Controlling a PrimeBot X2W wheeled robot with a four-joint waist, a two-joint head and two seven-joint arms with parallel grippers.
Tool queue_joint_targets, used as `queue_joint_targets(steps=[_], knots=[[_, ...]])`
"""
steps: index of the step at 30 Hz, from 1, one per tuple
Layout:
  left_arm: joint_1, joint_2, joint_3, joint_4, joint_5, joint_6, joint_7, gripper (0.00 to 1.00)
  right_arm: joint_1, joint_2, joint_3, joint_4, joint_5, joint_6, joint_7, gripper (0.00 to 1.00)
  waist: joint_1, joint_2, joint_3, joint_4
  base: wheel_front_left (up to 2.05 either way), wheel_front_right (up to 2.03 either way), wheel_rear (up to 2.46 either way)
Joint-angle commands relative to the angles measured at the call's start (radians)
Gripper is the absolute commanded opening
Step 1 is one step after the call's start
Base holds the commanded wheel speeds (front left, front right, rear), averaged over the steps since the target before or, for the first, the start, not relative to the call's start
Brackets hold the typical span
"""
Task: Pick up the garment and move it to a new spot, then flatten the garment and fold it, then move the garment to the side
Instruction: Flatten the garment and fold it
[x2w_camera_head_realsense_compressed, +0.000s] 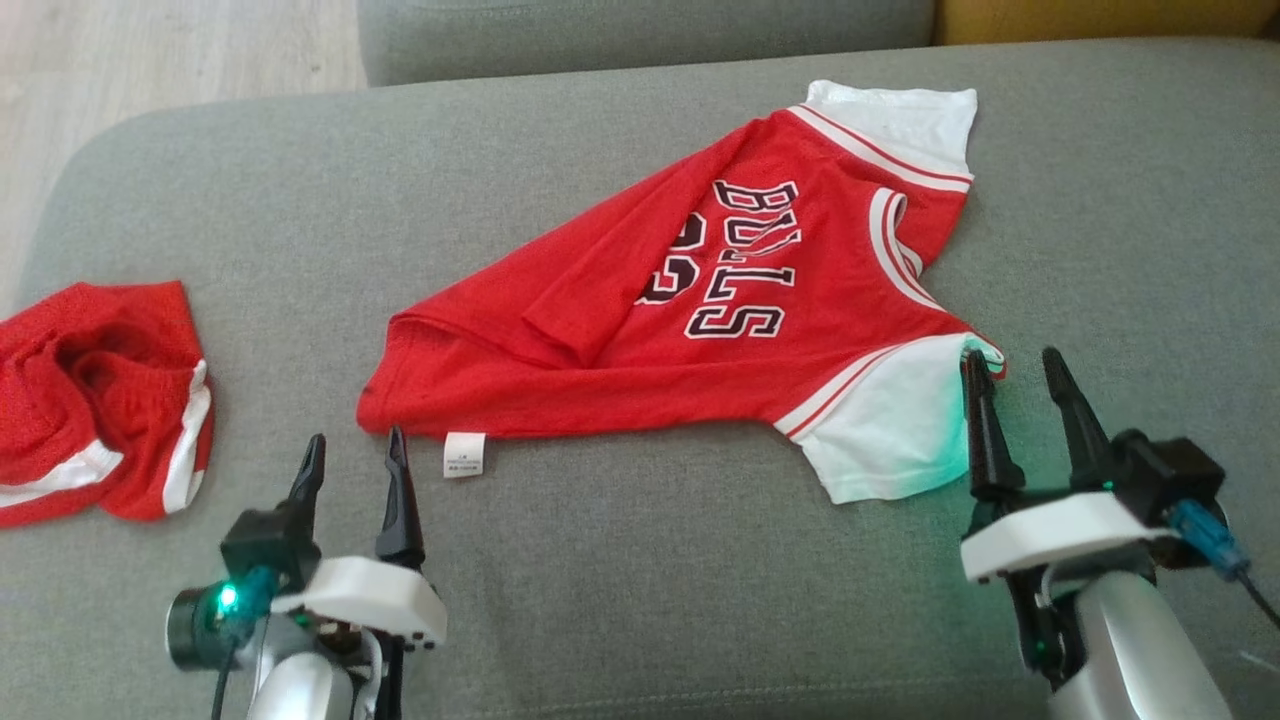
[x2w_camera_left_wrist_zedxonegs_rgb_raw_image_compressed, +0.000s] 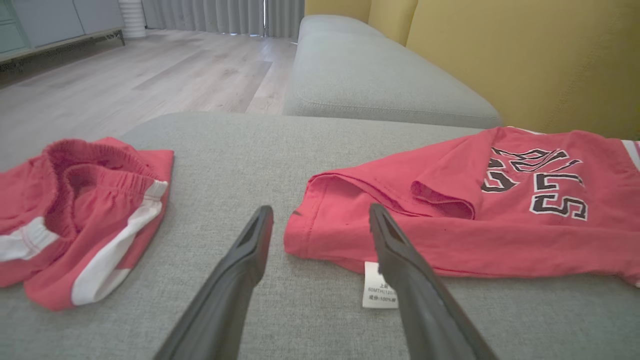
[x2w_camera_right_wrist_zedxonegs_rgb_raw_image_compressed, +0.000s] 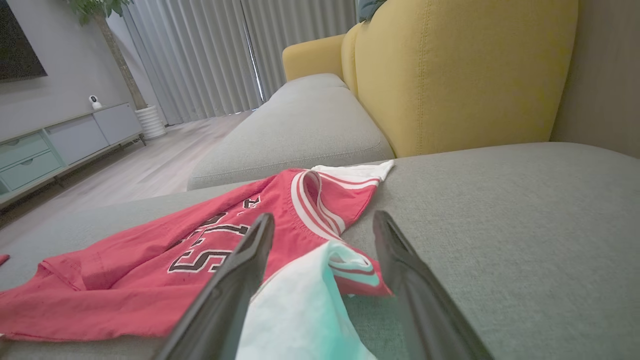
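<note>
1 red jersey (x2w_camera_head_realsense_compressed: 700, 320) w/ white sleeves lies spread on the grey sofa seat (x2w_camera_head_realsense_compressed: 640, 600), about the middle, its hem side partly folded over. 1 pair of red shorts (x2w_camera_head_realsense_compressed: 90, 400) lies crumpled at the left, well apart from it. 2 grippers. The left gripper (x2w_camera_head_realsense_compressed: 357, 437) has its fingers apart and holds nothing, just beside the hem corner and the 1 white label (x2w_camera_head_realsense_compressed: 464, 455). The right gripper (x2w_camera_head_realsense_compressed: 1012, 354) is also apart, w/ the near sleeve (x2w_camera_head_realsense_compressed: 880, 440) between its fingers; touching or not, I cannot tell. The head view gives both grippers together. The right wrist view adds a yellow backrest (x2w_camera_right_wrist_zedxonegs_rgb_raw_image_compressed: 465, 75) and curtains (x2w_camera_right_wrist_zedxonegs_rgb_raw_image_compressed: 225, 55). The left wrist view shows the label's print clearer.
</note>
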Motion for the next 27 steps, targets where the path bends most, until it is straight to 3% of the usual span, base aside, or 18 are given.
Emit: queue_joint_targets(steps=[1,15,27], knots=[[-0.011,0.015,0.033,-0.052,0.017,-0.001,-0.005,1.00,-0.001,0.004,0.019,-0.035,0.005,0.007,-0.011,1.00,0.0000,-0.0001,-0.006,0.001,0.00,0.00,0.00],[0.068,0.015,0.073,-0.103,0.080,0.000,-0.005,1.00,0.043,0.004,0.012,-0.050,-0.041,0.007,-0.011,1.00,0.0000,-0.0001,-0.038,-0.006,0.00,0.00,0.00],[0.063,0.015,0.073,-0.096,0.059,-0.010,-0.005,1.00,0.045,0.004,0.025,-0.011,-0.052,0.007,-0.011,1.00,0.0000,-0.0001,-0.017,0.001,0.00,0.00,0.00]])
